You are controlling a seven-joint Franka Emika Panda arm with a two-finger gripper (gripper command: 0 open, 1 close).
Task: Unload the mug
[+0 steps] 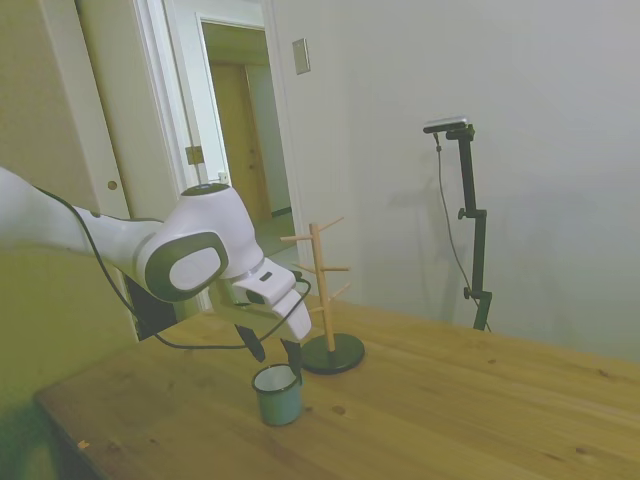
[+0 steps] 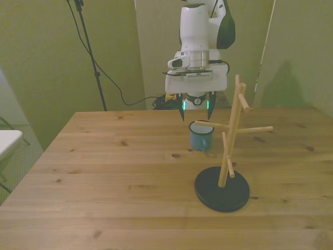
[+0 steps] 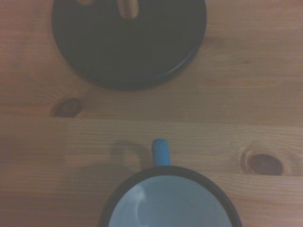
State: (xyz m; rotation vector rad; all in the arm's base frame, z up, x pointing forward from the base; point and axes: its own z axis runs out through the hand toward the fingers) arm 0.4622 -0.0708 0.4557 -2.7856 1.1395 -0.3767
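Observation:
The blue-teal mug (image 1: 277,395) (image 2: 201,136) stands upright on the wooden table (image 1: 450,410), clear of the rack. Its pale inside and dark rim show at the bottom of the wrist view (image 3: 168,203), with the small loop handle (image 3: 160,151) pointing toward the rack's black base (image 3: 129,42). My gripper (image 1: 274,352) (image 2: 195,112) hangs just above the mug's rim, open, with nothing between its fingers. The wooden mug rack (image 1: 318,280) (image 2: 231,135) stands beside the mug, and its pegs are bare.
The rack's round black base (image 1: 333,354) (image 2: 222,188) sits close to the mug, toward the front view's right. A black cable (image 1: 200,345) loops from the arm to the gripper. Bare tabletop (image 2: 104,172) stretches across the front view's left.

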